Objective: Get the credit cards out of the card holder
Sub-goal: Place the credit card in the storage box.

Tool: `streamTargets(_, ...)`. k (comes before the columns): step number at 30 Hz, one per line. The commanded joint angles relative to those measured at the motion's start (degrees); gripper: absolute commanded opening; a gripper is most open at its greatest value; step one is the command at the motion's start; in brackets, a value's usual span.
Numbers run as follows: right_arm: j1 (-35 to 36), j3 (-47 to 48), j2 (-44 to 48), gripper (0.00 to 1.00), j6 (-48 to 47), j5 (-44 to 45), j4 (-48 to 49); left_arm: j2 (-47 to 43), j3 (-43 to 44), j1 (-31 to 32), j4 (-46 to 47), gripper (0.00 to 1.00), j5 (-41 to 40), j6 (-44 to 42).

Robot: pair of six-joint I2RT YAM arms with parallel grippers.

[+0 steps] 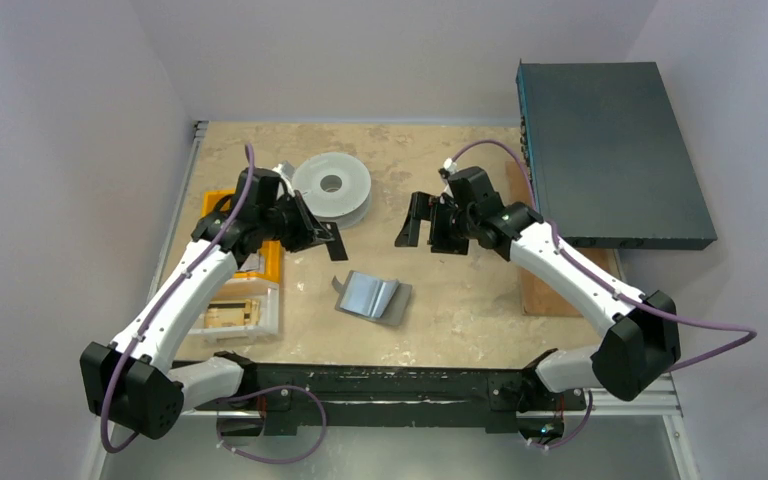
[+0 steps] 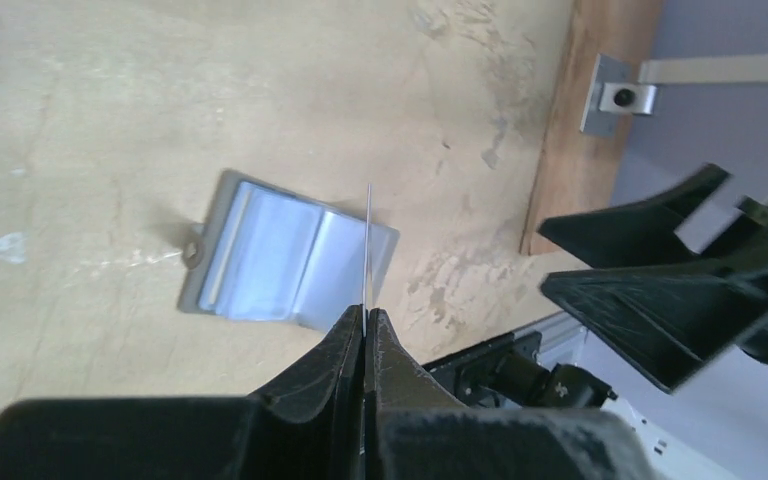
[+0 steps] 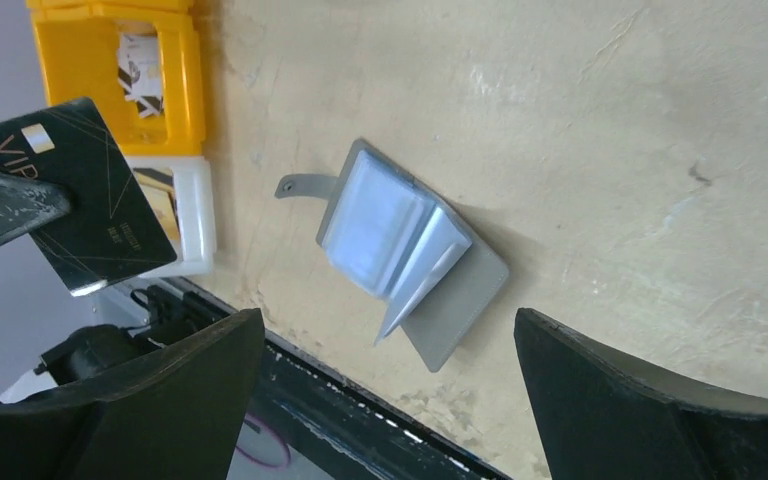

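The slate-grey card holder [image 1: 372, 297] [image 2: 280, 255] [image 3: 410, 250] lies open on the table, its clear sleeves fanned up and its strap pointing left. My left gripper [image 1: 330, 238] [image 2: 366, 318] hovers above and to the left of it, shut on a black credit card [image 3: 70, 195] with gold lettering. That card shows edge-on as a thin line [image 2: 368, 250] in the left wrist view. My right gripper [image 1: 415, 225] [image 3: 390, 310] hangs above the table to the right of the left one, open wide with nothing between its fingers.
A pale grey round spool [image 1: 332, 185] lies at the back. Yellow bins [image 1: 260, 262] [image 3: 110, 60] and a clear bin [image 1: 240, 310] line the left side. A dark flat box [image 1: 610, 150] and a wooden block [image 1: 540, 290] stand at the right.
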State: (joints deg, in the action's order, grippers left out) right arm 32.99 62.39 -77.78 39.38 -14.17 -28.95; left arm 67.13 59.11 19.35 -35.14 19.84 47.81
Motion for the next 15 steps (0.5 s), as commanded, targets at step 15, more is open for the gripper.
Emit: streamTargets(15,-5.8,36.9,-20.4,0.99,-7.9,10.9,-23.3,1.3,15.0,-9.4,-23.8,0.00,-15.7,-2.2)
